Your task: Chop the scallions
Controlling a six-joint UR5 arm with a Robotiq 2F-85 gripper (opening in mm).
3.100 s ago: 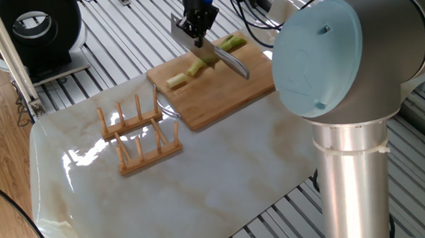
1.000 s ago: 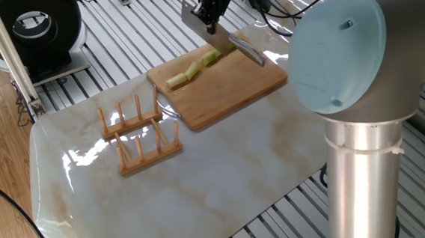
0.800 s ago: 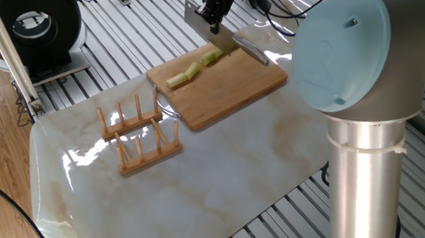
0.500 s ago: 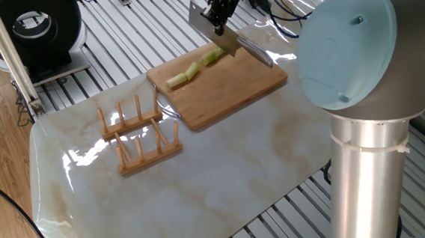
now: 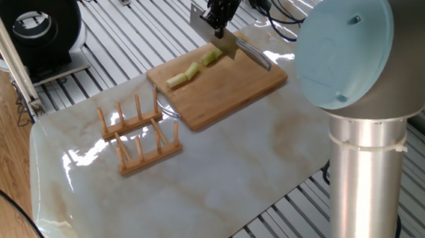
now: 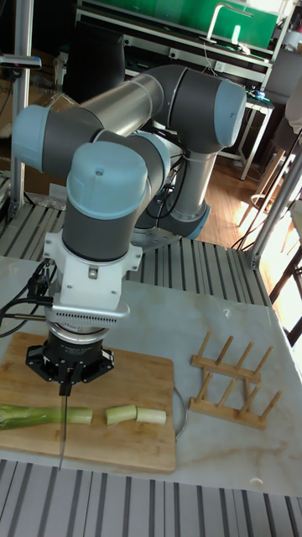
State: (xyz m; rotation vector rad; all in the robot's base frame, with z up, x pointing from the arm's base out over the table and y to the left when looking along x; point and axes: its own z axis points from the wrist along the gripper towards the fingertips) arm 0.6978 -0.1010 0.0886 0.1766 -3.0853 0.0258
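Your gripper (image 5: 220, 20) is clamped on the knife (image 5: 217, 34), blade straight below the fingers across the scallions (image 6: 46, 414) on the cutting board (image 5: 229, 90), cut segments (image 6: 136, 414) off to one side

Wooden rack (image 5: 139, 135) stands near cutting board (image 5: 229, 90); marble between bare.

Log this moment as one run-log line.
tool: shut on knife | blade: over scallions | cut segments: two, on cutting board | rack: untouched
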